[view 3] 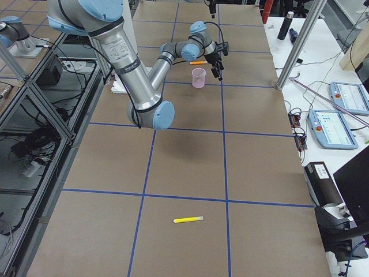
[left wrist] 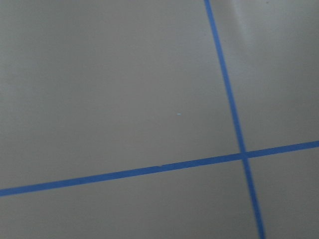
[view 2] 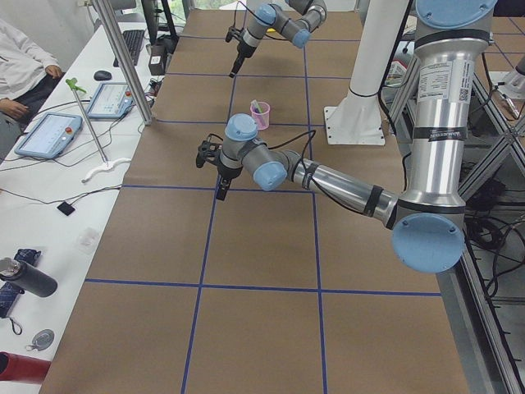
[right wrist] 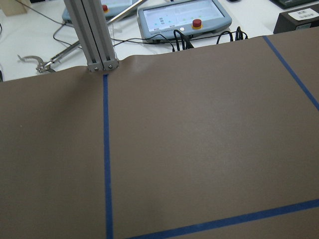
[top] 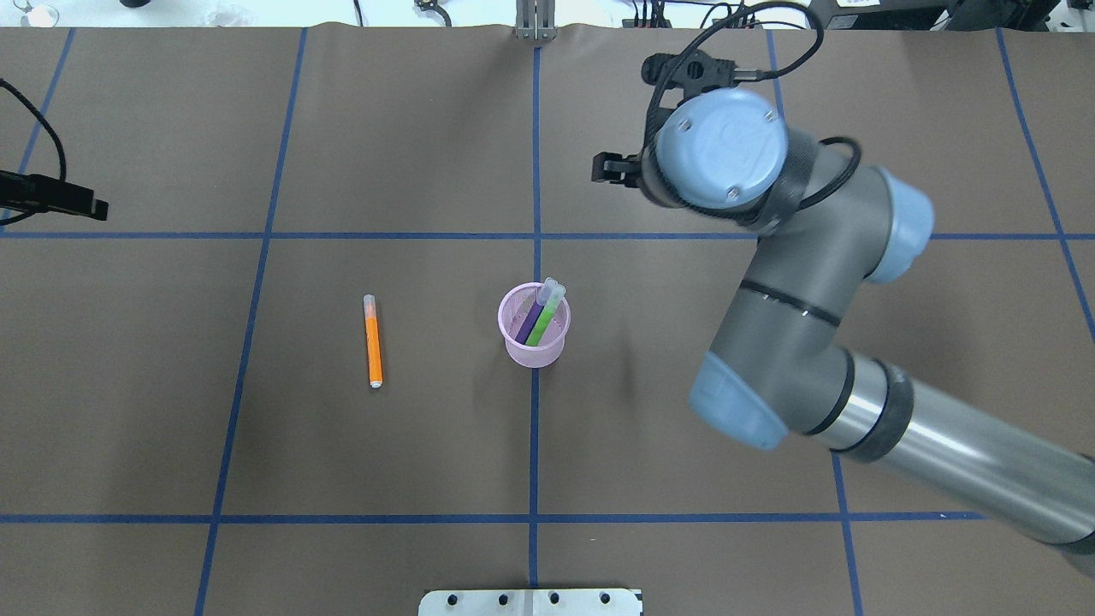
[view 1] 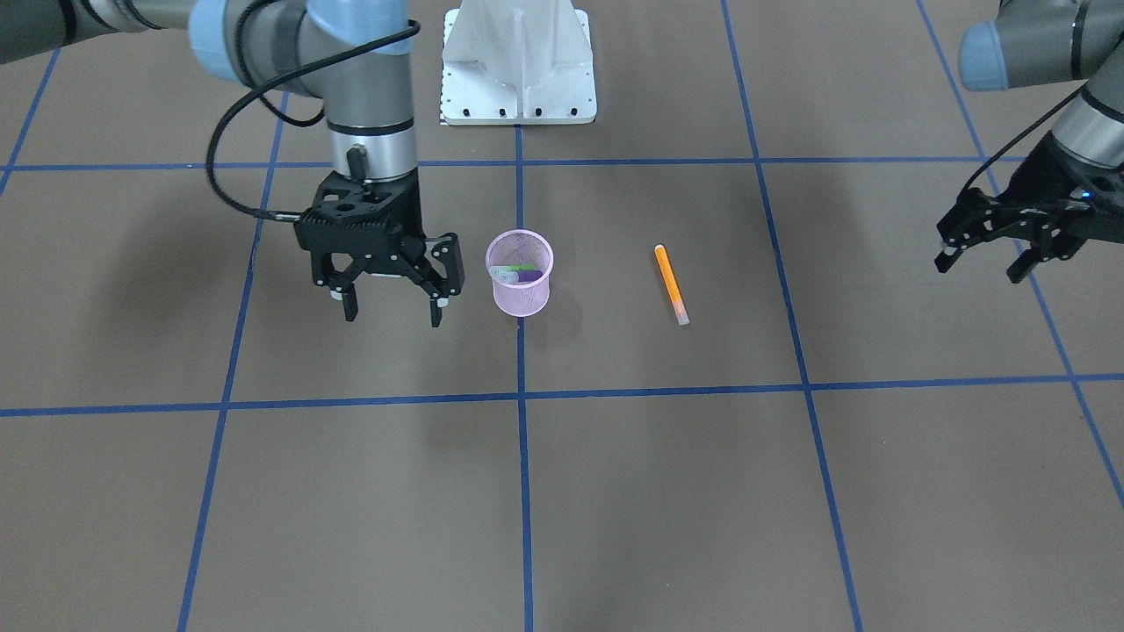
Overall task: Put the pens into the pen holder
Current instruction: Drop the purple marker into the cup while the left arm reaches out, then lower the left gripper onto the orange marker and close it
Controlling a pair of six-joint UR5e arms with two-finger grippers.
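The pink mesh pen holder (view 1: 520, 285) stands upright at the table's middle, with a purple and a green pen (top: 541, 318) leaning inside. An orange pen (view 1: 672, 284) lies flat on the table toward my left side, also in the overhead view (top: 373, 340). A yellow pen (view 3: 188, 219) lies far off at the table's right end. My right gripper (view 1: 392, 316) is open and empty, hovering just beside the holder. My left gripper (view 1: 979, 270) is open and empty, well beyond the orange pen. The left wrist view shows only bare table.
The white robot base plate (view 1: 518, 79) sits behind the holder. An aluminium post (right wrist: 94, 35) and teach pendants (view 3: 337, 121) stand past the table's far edge. Blue tape lines (view 1: 520, 395) grid the brown table.
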